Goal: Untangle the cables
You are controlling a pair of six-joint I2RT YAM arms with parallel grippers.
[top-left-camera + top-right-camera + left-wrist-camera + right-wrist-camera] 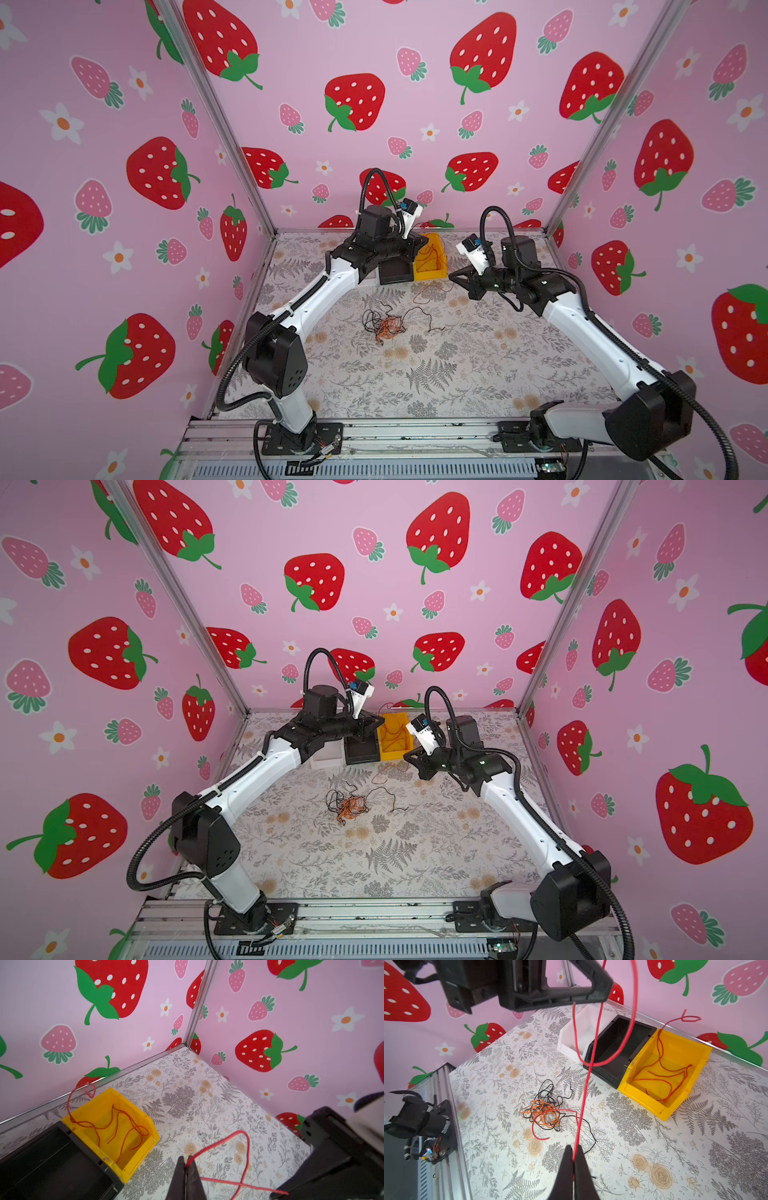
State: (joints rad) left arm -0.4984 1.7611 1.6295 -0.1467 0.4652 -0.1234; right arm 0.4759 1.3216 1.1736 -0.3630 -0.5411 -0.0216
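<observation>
A tangle of black and orange cables [384,324] [349,805] [544,1111] lies mid-table. One red cable [582,1105] [242,1131] hangs off the table between both grippers, looping in the air. My left gripper [187,1160] [422,244] is shut on one part of it, beside the yellow bin [434,239] [643,1097]. My right gripper [573,1152] [451,275] is shut on another part, in front of the bins. A loose end of the red cable [542,1138] curls near the tangle. More red cables [116,1126] lie in the yellow bin, with one end sticking over its rim.
A black bin [612,1047] [361,754] stands next to the yellow one, and a white bin [581,1028] [326,759] beyond it, all along the back wall. Pink strawberry walls enclose the table on three sides. The arm bases sit on the front rail [415,432].
</observation>
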